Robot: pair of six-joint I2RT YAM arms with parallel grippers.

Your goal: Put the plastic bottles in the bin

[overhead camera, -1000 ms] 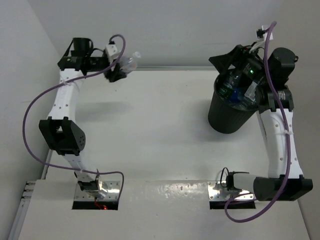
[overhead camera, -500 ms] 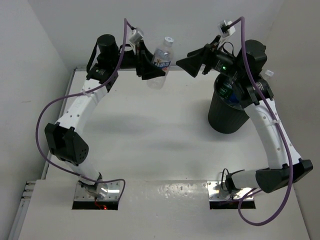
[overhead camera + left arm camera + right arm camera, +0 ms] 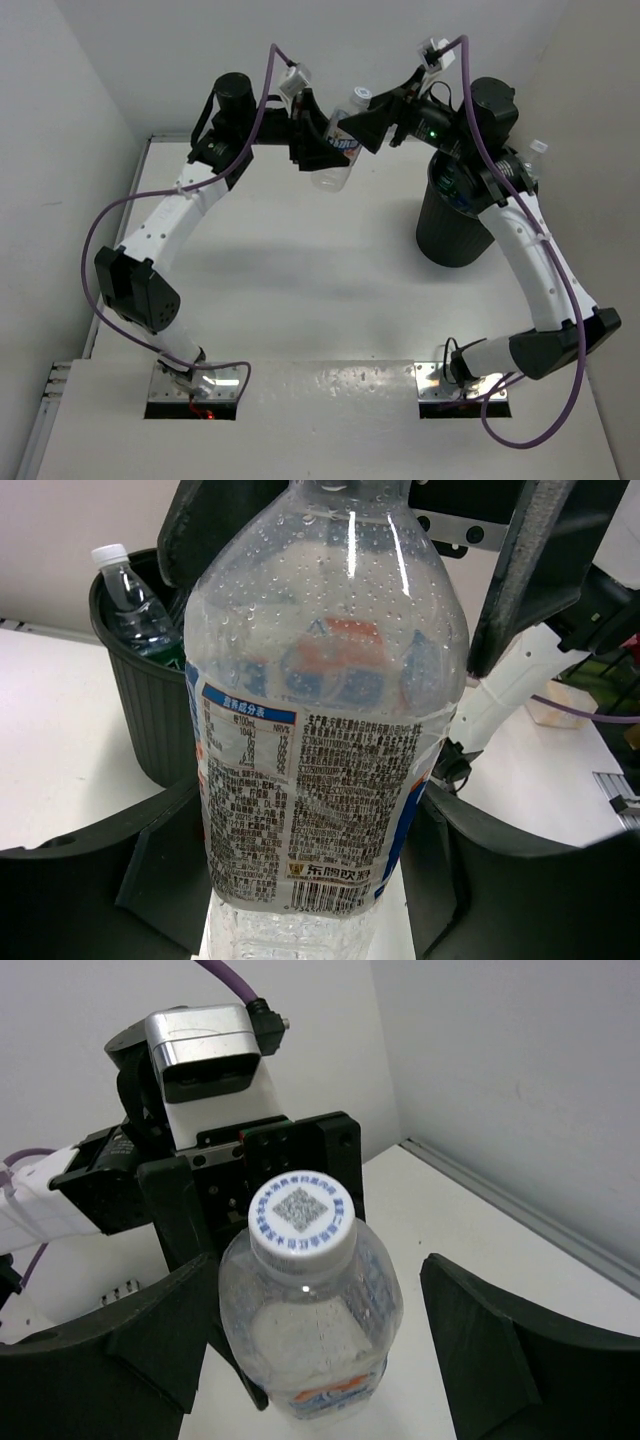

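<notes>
My left gripper [image 3: 322, 152] is shut on a clear plastic bottle [image 3: 340, 140] with a blue and white label and holds it in the air above the back of the table. In the left wrist view the bottle [image 3: 330, 730] fills the space between my fingers [image 3: 140, 880]. My right gripper [image 3: 372, 124] is open, its jaws either side of the bottle's white cap [image 3: 300, 1215] with gaps on both sides. The black bin [image 3: 455, 225] stands at the back right, with bottles inside; one capped bottle [image 3: 130, 600] sticks up over its rim.
The bin [image 3: 150, 720] is just right of the held bottle. White walls close in the table [image 3: 300, 290] at the back and on both sides. Purple cables loop off both arms.
My left arm has swung the bottle from the back left corner to the right. My right gripper has left the bin's mouth and moved left to the bottle's cap.
</notes>
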